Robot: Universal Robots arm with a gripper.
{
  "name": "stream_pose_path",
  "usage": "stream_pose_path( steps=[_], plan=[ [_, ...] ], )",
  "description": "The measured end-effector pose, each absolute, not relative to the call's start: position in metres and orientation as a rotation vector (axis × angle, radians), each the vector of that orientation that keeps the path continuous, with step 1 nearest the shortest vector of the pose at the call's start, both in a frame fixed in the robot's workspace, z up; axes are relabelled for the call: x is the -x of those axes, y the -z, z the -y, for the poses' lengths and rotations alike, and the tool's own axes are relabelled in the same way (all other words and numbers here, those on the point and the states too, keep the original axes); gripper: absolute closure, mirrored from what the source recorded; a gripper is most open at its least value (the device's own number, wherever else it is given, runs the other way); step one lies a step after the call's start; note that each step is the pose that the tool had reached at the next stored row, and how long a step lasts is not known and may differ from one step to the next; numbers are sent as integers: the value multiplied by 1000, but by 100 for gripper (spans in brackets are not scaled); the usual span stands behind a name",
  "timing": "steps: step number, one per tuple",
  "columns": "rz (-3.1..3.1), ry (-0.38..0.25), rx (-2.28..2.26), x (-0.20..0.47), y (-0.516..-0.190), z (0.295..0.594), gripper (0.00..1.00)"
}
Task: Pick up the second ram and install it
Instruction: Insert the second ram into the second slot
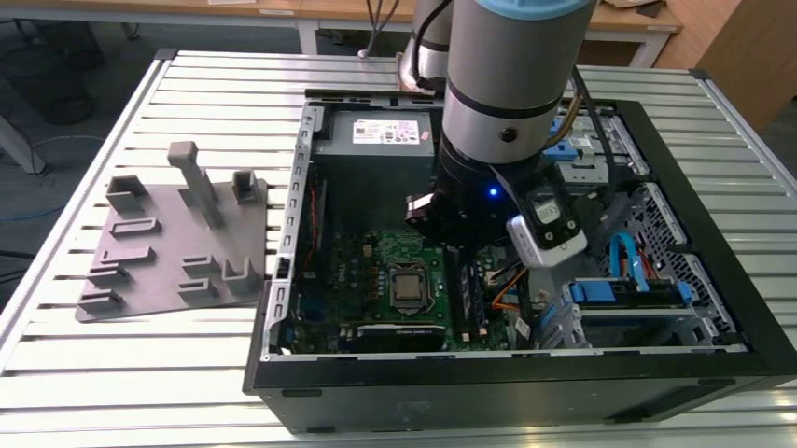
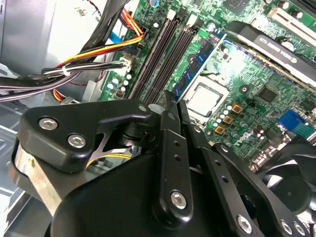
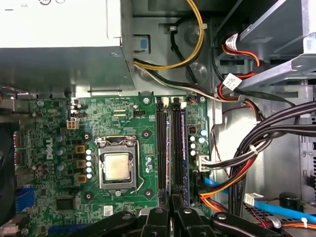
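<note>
An open desktop computer case (image 1: 498, 369) lies on its side on a slatted metal bench (image 1: 75, 373), close to the bench's front edge. Just beside the case, toward the exterior view's left, rests a grey plastic fixture tray (image 1: 149, 266) with upright posts. The robot arm (image 1: 510, 84) reaches down into the case, and its black gripper (image 1: 451, 245) hangs low over the green motherboard (image 1: 373, 257). In both wrist views the gripper (image 2: 168, 98) (image 3: 171, 210) has its two fingers drawn together, with a thin strip clamped between them, poised over the row of black memory slots (image 3: 161, 143). The second ram (image 2: 197, 64), a dark blue-green strip, is held in the fingertips above the slots beside the processor socket (image 2: 205, 98). Bundled cables (image 3: 256, 143) run along the other side of the slots.
</note>
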State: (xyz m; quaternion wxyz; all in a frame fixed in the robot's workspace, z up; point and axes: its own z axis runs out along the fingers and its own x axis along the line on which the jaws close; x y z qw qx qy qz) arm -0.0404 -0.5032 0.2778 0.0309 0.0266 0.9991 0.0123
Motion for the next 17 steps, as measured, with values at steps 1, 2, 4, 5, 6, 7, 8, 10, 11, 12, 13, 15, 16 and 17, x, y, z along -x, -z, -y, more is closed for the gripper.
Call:
stream_pose_path(
  steps=[1, 2, 4, 5, 6, 7, 8, 10, 11, 12, 13, 15, 16, 17],
  plan=[
    [-3078, -38, -82, 40, -277, 503, 86],
    [-3078, -38, -82, 40, -276, 503, 86],
    [-3078, -38, -82, 40, -274, 503, 86],
    [-3078, -38, -82, 40, -274, 503, 86],
    [-3078, -38, -82, 40, -273, 503, 86],
    [-3078, -38, -82, 40, -272, 503, 86],
    [-3078, -38, -82, 40, -271, 503, 86],
    [-3078, -38, -82, 40, -270, 503, 86],
    [-3078, -38, -82, 40, -270, 503, 86],
    [-3078, -38, -82, 40, -269, 503, 86],
    [-3078, -38, -82, 40, -268, 503, 86],
    [-3078, -38, -82, 40, -267, 503, 86],
    [-3078, -38, -82, 40, -266, 503, 86],
    [-3078, -38, -82, 40, -266, 503, 86]
  ],
)
